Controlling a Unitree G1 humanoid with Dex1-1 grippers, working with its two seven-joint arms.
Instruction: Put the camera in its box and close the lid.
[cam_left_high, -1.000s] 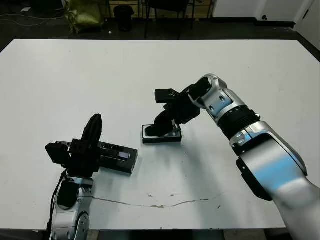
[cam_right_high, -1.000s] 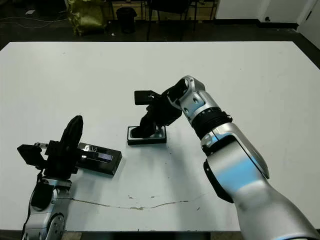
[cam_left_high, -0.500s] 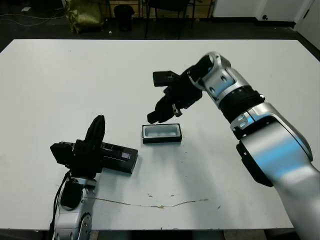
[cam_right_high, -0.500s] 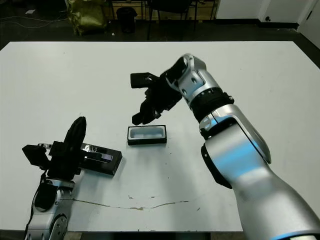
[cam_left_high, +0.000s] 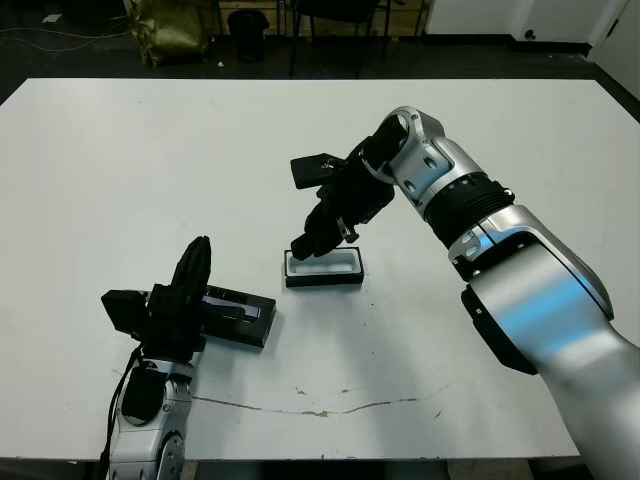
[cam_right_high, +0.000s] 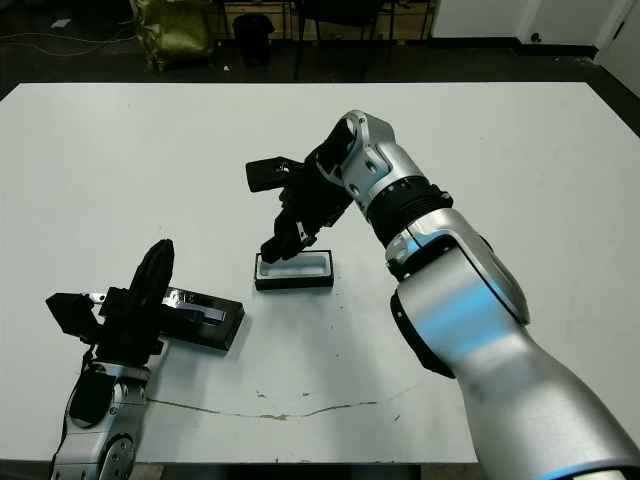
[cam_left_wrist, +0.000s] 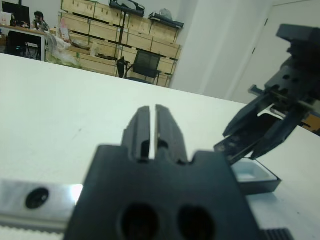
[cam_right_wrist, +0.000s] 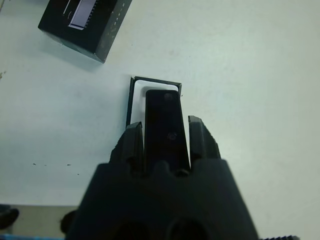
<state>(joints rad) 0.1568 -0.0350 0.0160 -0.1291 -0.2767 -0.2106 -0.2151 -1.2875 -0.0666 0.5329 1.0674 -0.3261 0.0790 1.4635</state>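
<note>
My right gripper (cam_left_high: 306, 246) is shut on the camera (cam_right_wrist: 165, 117), a slim black bar held lengthwise between its fingers (cam_right_wrist: 132, 139). It hovers tilted just over the left end of the box (cam_left_high: 325, 280), a small black tray with white lining, open near the table's middle. The lid (cam_left_high: 240, 322), flat and black with a glossy strip, lies at the front left. My left gripper (cam_left_high: 198, 249) points roughly level toward the table's far side at the lid's left end, fingers shut with nothing seen between them.
The white table (cam_left_high: 150, 150) stretches bare around the box and lid. A thin dark scratch (cam_left_high: 320, 411) runs along the front edge. Beyond the far edge are a yellow-green bag (cam_left_high: 170, 25) and chair legs on a dark floor.
My right gripper lifted the camera up off the box, then came back down and left, and now hangs over the box's left end. The left arm has barely moved.
</note>
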